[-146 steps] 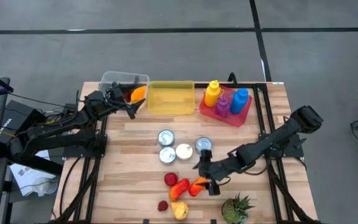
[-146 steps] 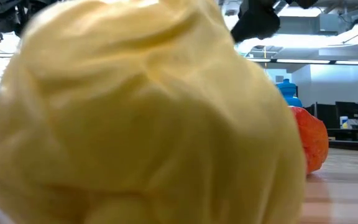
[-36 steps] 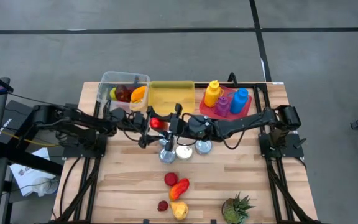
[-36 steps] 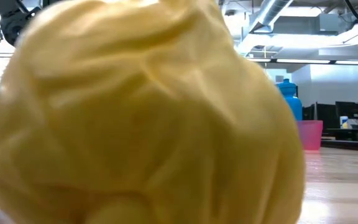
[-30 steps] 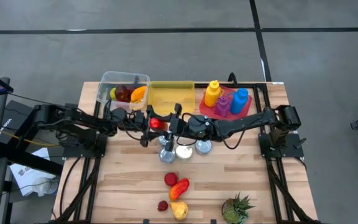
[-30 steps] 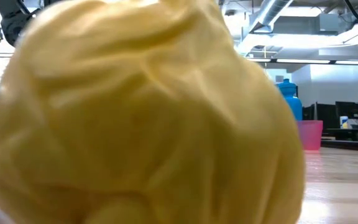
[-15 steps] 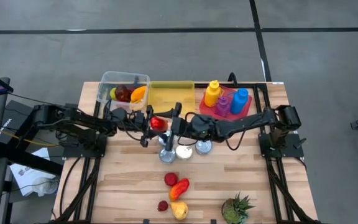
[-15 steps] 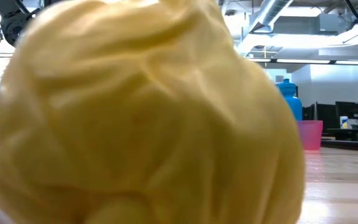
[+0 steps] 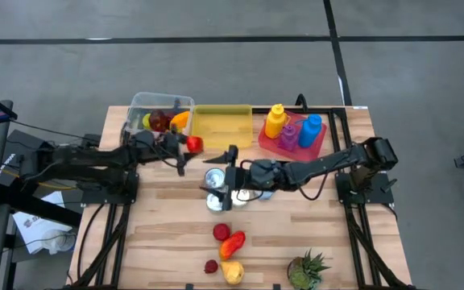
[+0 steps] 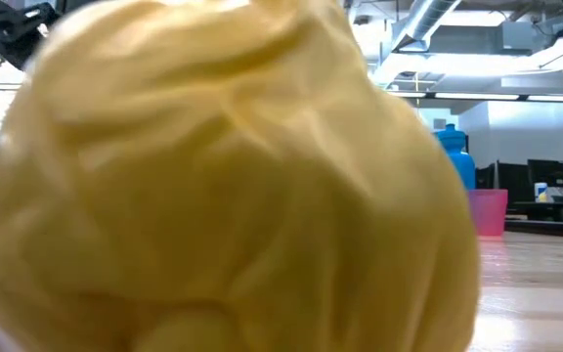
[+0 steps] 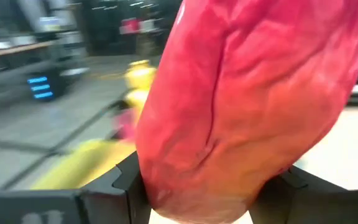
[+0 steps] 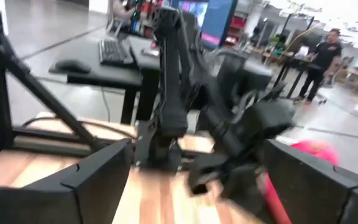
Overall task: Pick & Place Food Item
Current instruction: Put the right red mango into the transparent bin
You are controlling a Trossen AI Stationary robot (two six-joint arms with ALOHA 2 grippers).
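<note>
Now we judge the task midway: the left hand [image 9: 185,147] pinches the red pepper [image 9: 193,144] above the bench [image 9: 329,242], just beside the clear bin [image 9: 135,103]; the drop is left. The right hand [image 9: 230,171] is spread over the cans [image 9: 216,189]. The bin holds fruit; the yellow bin [image 9: 221,126] looks empty.

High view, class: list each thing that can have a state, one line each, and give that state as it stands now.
Left gripper: shut on the red pepper, held above the table.
Right gripper: jaws open, empty, over the cans.
Clear bin: holds food.
Yellow bin: nothing seen inside.
Red tray: holds three upright bottles.
Pineapple: on the table, untouched.
</note>
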